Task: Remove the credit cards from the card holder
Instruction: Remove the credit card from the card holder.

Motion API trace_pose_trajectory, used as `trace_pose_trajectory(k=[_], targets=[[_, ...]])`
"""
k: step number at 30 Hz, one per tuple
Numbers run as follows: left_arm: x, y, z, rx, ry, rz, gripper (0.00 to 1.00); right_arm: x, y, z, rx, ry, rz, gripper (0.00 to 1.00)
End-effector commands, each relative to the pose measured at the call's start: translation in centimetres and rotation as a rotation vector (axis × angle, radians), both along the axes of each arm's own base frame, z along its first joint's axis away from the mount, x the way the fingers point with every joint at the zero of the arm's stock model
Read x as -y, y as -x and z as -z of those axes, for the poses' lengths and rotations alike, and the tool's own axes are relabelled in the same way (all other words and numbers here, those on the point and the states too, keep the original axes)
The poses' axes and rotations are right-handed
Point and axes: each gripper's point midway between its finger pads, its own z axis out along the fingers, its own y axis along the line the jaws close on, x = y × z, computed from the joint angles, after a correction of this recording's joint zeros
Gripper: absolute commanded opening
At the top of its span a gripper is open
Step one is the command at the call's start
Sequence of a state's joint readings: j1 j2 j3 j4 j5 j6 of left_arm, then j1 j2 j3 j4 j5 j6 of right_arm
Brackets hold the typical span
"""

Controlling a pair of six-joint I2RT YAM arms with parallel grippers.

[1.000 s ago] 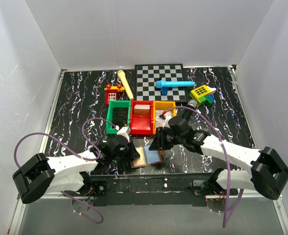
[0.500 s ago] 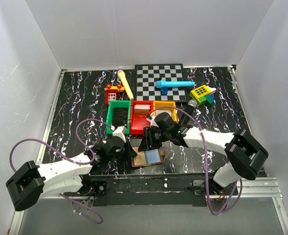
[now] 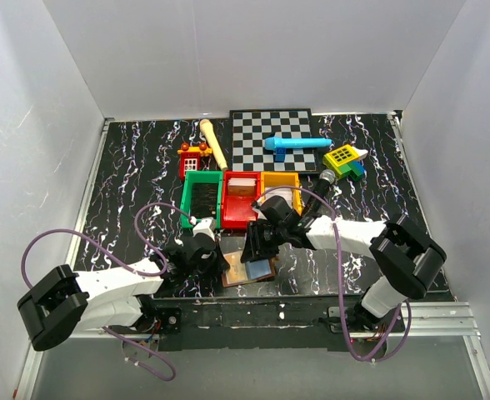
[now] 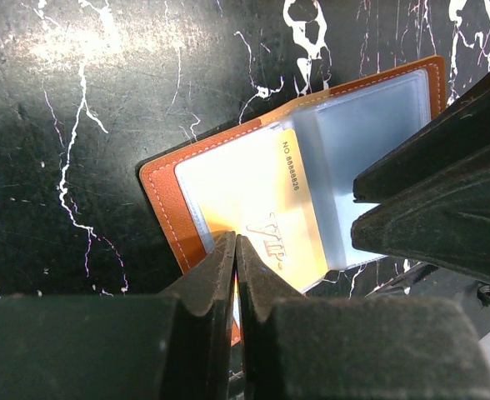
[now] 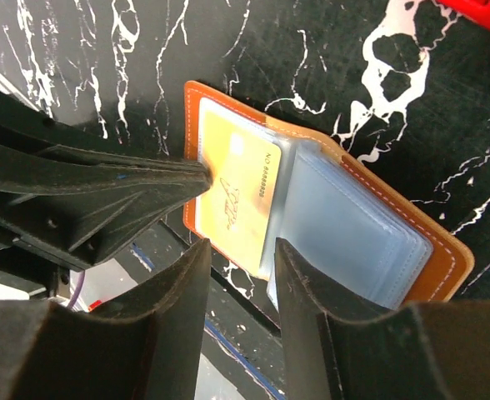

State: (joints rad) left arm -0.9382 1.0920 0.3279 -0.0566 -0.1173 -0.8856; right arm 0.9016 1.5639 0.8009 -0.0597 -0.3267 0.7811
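The card holder lies open near the table's front edge, brown leather rim with pale blue-grey panels. A gold card marked VIP lies on its left half, partly out of the clear sleeve; it also shows in the right wrist view. My left gripper is shut, its tips at the card's left part. My right gripper is open and empty, just above the holder's near edge. Its fingers are over the right panel.
Green bin, red bin and orange bin stand just behind the holder. Behind them are a checkerboard, a blue tool, a wooden pin and toy blocks. The table's front edge is close.
My right gripper has moved left and nearer, to just above the holder. My left gripper has closed in on the holder's left side and is now at the gold card.
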Motion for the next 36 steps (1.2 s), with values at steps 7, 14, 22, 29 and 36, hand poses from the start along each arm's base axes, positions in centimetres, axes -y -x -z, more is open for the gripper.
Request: trace_pose_trajectory(k=[7, 14, 22, 29, 36], targets=[[-0.8, -0.2, 0.4, 0.002, -0.033, -0.037, 0.0, 0.1, 0.4, 1.1, -0.013, 0.015, -0.017, 0.42], [-0.8, -0.1, 0.5, 0.0, -0.028, -0.035, 0.0, -0.1, 0.3, 1.0, -0.013, 0.009, -0.022, 0.41], [-0.8, -0.1, 0.4, 0.003, -0.022, -0.036, 0.0, -0.6, 0.2, 1.1, -0.02, 0.013, -0.034, 0.41], [-0.9, -0.1, 0.2, 0.01, -0.008, -0.04, 0.0, -1.1, 0.2, 1.3, -0.027, 0.016, -0.045, 0.4], [-0.9, 0.0, 0.2, 0.012, -0.002, -0.034, 0.0, -1.8, 0.1, 1.3, -0.031, -0.004, -0.041, 0.39]])
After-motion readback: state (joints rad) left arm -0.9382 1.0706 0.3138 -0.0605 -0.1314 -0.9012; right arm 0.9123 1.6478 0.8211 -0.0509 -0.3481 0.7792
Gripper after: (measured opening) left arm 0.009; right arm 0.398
